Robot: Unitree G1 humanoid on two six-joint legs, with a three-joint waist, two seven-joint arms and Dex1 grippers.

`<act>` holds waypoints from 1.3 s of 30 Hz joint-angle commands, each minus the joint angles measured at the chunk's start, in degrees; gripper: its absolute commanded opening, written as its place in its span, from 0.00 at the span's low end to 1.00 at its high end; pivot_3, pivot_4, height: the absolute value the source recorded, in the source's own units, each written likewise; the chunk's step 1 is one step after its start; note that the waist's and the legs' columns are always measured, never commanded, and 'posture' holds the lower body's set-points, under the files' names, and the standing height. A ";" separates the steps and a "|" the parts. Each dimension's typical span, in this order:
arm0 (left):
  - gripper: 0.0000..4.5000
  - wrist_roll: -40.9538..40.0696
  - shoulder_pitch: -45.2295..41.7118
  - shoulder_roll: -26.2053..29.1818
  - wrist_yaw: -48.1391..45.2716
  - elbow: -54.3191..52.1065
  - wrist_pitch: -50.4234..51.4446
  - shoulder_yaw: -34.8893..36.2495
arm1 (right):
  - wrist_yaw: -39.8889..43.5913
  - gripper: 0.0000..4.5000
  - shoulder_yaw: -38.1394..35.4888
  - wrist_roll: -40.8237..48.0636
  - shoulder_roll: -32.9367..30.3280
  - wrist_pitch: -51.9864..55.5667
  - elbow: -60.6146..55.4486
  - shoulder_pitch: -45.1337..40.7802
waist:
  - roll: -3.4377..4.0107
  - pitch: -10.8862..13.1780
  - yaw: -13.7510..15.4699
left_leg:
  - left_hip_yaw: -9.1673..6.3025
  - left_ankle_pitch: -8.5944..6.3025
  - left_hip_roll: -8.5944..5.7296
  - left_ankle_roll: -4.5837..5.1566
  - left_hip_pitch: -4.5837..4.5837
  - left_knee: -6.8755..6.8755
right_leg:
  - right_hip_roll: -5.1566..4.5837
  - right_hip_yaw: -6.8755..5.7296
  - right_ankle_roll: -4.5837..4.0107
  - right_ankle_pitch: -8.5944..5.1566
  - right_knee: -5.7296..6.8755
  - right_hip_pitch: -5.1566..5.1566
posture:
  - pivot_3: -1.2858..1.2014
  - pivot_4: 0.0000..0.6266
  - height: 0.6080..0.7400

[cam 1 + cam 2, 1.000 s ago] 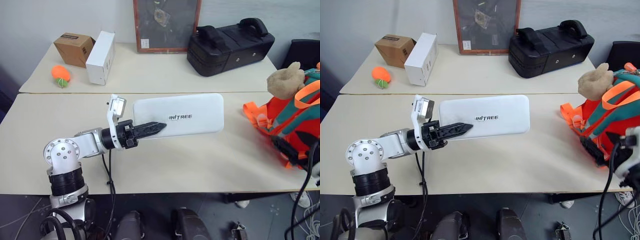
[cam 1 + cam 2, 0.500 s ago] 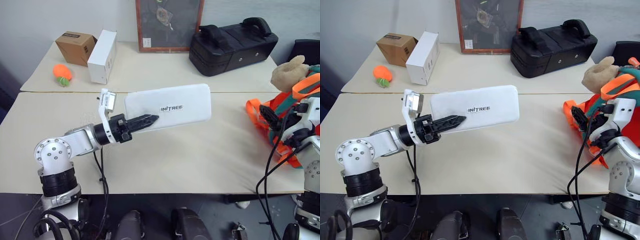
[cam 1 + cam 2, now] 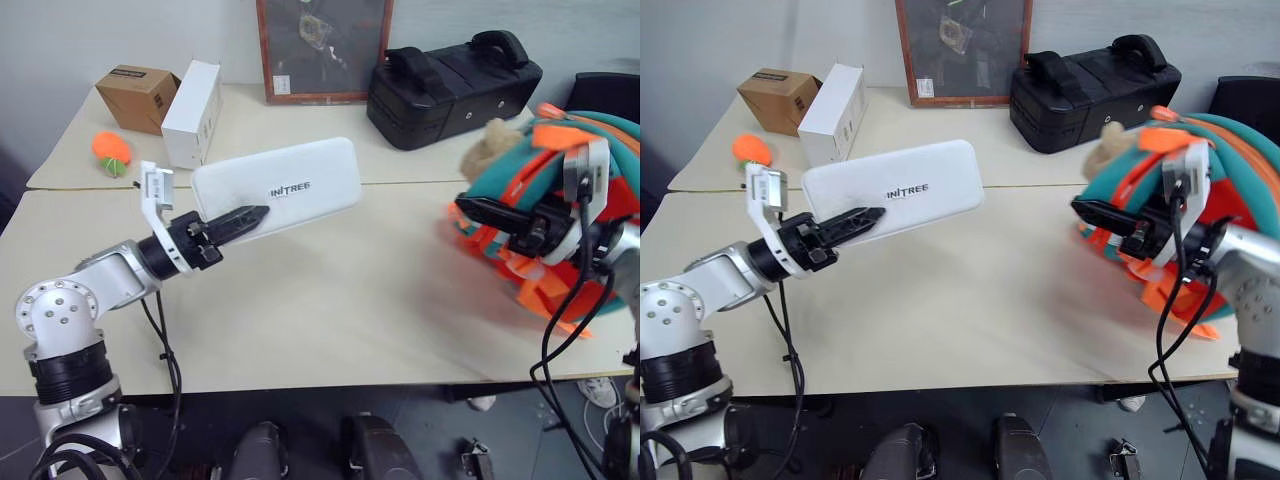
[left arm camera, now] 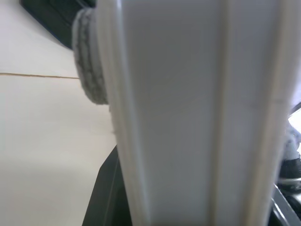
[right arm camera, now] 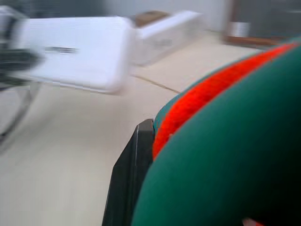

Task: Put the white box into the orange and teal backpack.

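Left gripper (image 3: 240, 217) clamped on the white box (image 3: 285, 186) (raised above the surface (image 3: 330, 300)); right gripper (image 3: 480, 212) closed on the orange and teal backpack (image 3: 590, 150).

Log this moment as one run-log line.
left gripper: holds white box aloft | right gripper: shut on backpack, lifting | box not yet in
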 commanded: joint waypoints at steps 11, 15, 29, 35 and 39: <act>0.30 -5.30 -4.60 10.99 -4.88 -0.76 -3.32 4.89 | 20.11 0.00 9.54 9.69 -5.65 7.55 -6.75 -5.93 | -0.12 0.09 1.15 | -0.11 -0.23 -0.11 0.30 -0.51 0.11 | -0.27 -0.16 -0.01 -0.01 -0.24 -0.25 | 0.52 0.24 1.00; 0.30 -4.86 -4.32 12.11 -8.41 -3.92 -4.08 2.61 | 17.27 0.00 13.58 2.63 -2.80 2.51 -4.95 -4.63 | -0.16 0.09 1.10 | -0.19 -0.28 -0.21 0.42 -0.65 0.27 | -0.39 -0.24 0.04 0.02 -0.29 -0.25 | 0.52 0.24 1.00; 0.30 20.89 -21.19 11.47 -29.93 11.49 -20.89 -18.15 | 24.58 0.00 12.94 -1.34 -7.95 -1.11 -0.90 2.75 | -0.18 0.10 0.99 | -0.15 -0.09 -0.27 0.49 -0.65 0.32 | -0.35 -0.25 0.16 0.09 -0.22 -0.24 | 0.52 0.24 1.00; 0.30 23.58 -21.66 13.21 -37.42 11.00 -20.75 -20.84 | 23.35 0.00 10.43 0.05 -7.96 -0.07 -1.46 2.95 | -0.18 0.10 1.14 | -0.14 -0.08 -0.22 0.44 -0.68 0.30 | -0.32 -0.24 0.14 0.07 -0.11 -0.38 | 0.52 0.24 1.00; 0.30 27.18 -21.15 12.04 -39.96 10.88 -23.57 -23.68 | 21.99 0.00 8.44 2.21 -7.67 2.16 -0.76 1.14 | -0.18 0.10 1.22 | -0.13 -0.09 -0.25 0.48 -0.74 0.40 | -0.36 -0.23 0.14 0.08 -0.10 -0.37 | 0.52 0.24 1.00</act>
